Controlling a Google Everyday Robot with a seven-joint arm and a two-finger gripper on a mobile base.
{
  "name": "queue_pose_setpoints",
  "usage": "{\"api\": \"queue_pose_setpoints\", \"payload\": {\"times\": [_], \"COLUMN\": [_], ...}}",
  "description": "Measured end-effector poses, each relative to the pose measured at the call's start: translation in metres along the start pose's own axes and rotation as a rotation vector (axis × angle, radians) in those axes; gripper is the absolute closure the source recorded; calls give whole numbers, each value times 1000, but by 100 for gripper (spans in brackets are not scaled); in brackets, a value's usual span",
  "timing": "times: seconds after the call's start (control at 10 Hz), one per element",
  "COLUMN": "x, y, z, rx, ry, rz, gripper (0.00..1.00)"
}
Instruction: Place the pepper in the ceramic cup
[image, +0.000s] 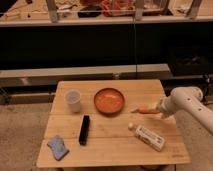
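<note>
The pepper (144, 110) is a small orange-red piece lying on the wooden table (115, 150), just right of the orange plate. The ceramic cup (73, 100) stands upright at the table's left back, far from the pepper. My gripper (160, 111) is at the end of the white arm that reaches in from the right. It sits low at the table's right edge, right beside the pepper's right end. I cannot tell whether it touches the pepper.
An orange plate (109, 100) lies between cup and pepper. A white bottle with a label (148, 136) lies on its side at the front right. A black bar-shaped object (84, 130) and a blue sponge (58, 147) lie at the front left.
</note>
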Motion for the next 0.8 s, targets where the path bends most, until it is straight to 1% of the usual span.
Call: {"api": "queue_pose_setpoints", "payload": {"times": [0.1,0.2,0.3,0.4,0.5,0.6,0.8], "x": [-1,-1,1,3,4,7,11], "y": [-3,-6,-6,-9,-12,-15,-15], "z": [1,2,2,4,6,9,11], "rx": [8,37,52,62,54,24,-26], "ry": [-4,-27,-53,-88,-110,-113,-95], "rz": [5,41,88,141,177,223,287], "gripper": [20,20,20,20,20,20,20]}}
